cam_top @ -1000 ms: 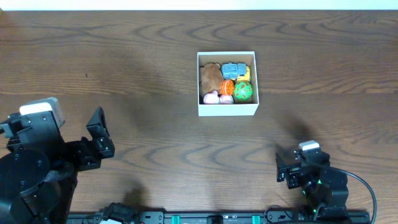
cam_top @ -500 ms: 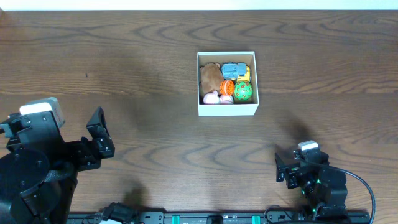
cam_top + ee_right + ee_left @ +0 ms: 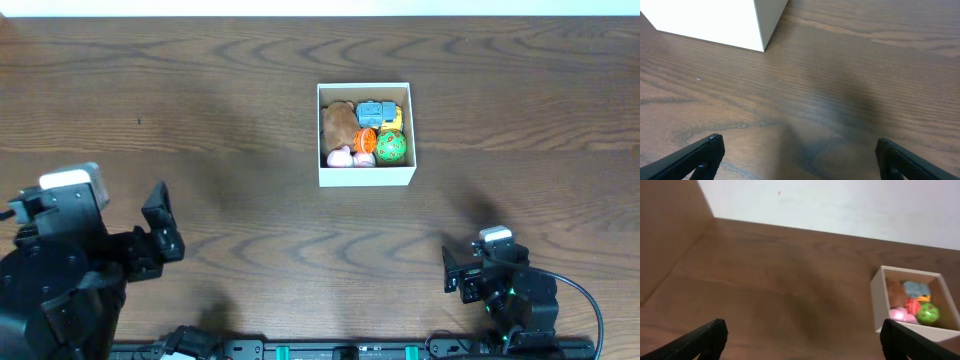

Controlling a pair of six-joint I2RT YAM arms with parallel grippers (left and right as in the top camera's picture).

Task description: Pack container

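Observation:
The container (image 3: 366,176), a square white-walled box, stands at the table's middle, slightly toward the back. It holds a brown plush (image 3: 339,124), a blue toy (image 3: 375,111), a green ball (image 3: 391,147), an orange toy and pink toys. My left gripper (image 3: 163,222) is open and empty at the front left, far from the box. My right gripper (image 3: 456,270) is open and empty at the front right. The left wrist view shows the container (image 3: 880,307) ahead on the right, beyond the right finger. The right wrist view shows its white wall (image 3: 715,25) beyond open fingers (image 3: 799,150).
Dark wooden table (image 3: 230,90) all round the box. A white wall (image 3: 840,205) runs along the table's far edge. The arm bases sit at the front edge.
My left arm has drawn back slightly toward the front edge. The right arm and the container have not moved.

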